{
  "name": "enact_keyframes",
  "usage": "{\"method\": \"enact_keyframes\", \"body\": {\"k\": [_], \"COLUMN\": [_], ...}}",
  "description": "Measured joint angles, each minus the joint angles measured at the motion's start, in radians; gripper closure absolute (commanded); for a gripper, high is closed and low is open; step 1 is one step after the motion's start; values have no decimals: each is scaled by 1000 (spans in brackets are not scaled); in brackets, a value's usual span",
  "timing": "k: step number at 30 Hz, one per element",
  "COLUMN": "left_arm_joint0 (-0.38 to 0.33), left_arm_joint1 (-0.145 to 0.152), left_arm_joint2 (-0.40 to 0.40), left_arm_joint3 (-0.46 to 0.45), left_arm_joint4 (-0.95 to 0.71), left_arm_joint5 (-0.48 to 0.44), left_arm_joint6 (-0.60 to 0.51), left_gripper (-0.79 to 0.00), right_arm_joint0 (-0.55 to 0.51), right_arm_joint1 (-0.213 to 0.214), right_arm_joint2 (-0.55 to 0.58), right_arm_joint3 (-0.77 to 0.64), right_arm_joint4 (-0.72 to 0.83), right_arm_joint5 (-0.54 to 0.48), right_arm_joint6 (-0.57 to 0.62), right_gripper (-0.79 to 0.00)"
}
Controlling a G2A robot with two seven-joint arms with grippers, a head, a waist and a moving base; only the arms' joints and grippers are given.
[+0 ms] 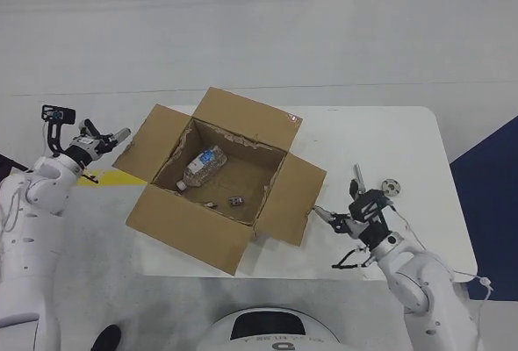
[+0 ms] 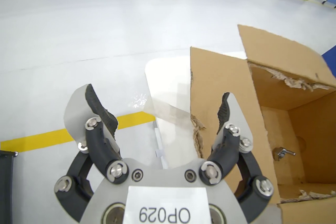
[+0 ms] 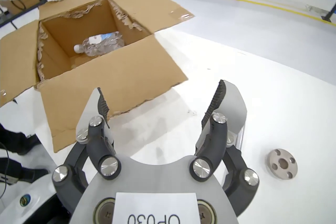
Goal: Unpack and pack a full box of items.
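An open cardboard box [image 1: 197, 230] with its four flaps spread stands on the left half of the white table [image 1: 391, 140]. Inside lies a clear plastic bottle [image 1: 205, 167] [image 3: 101, 43] on its side, with small metal pieces [image 1: 236, 201] [image 2: 282, 152] on the box floor. My left gripper [image 1: 111, 140] [image 2: 162, 107] hangs open and empty just off the table's left edge, beside the box's left flap [image 2: 218, 78]. Over the table, close to the right flap [image 3: 126, 72], my right gripper [image 1: 329, 218] [image 3: 160, 101] is open with nothing in it.
A round metal flange [image 1: 392, 186] [image 3: 282, 164] lies on the table to the right of my right gripper. The table's right half is mostly bare white surface. Torn cardboard edges line the box's rim. A yellow floor line [image 2: 39, 135] runs below my left gripper.
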Motion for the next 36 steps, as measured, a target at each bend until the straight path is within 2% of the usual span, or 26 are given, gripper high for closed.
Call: {"method": "enact_keyframes", "body": {"k": [6,11,20,27,36], "left_arm_joint0": [-31,-41,-26,4,42], "left_arm_joint1": [1,6,19,31,59], "left_arm_joint2": [53,74,107,131,158], "left_arm_joint3": [55,83,81,57,-2], "left_arm_joint4": [35,73,105,115,35], "left_arm_joint5": [-64,-123,-279,-402,-410], "left_arm_joint6": [-59,-75,-109,-138,-161], "left_gripper": [-785,-785,-785,-785,-785], "right_arm_joint0": [117,160,177,168,153], "right_arm_joint1": [-5,-5,-4,4,14], "right_arm_joint2": [-140,-172,-175,-125,-93], "right_arm_joint3": [59,91,118,119,115], "right_arm_joint4": [-55,-46,-21,35,59], "right_arm_joint5": [22,35,114,101,68], "right_arm_joint6": [146,188,183,150,127], "right_gripper": [-785,-785,-785,-785,-785]}}
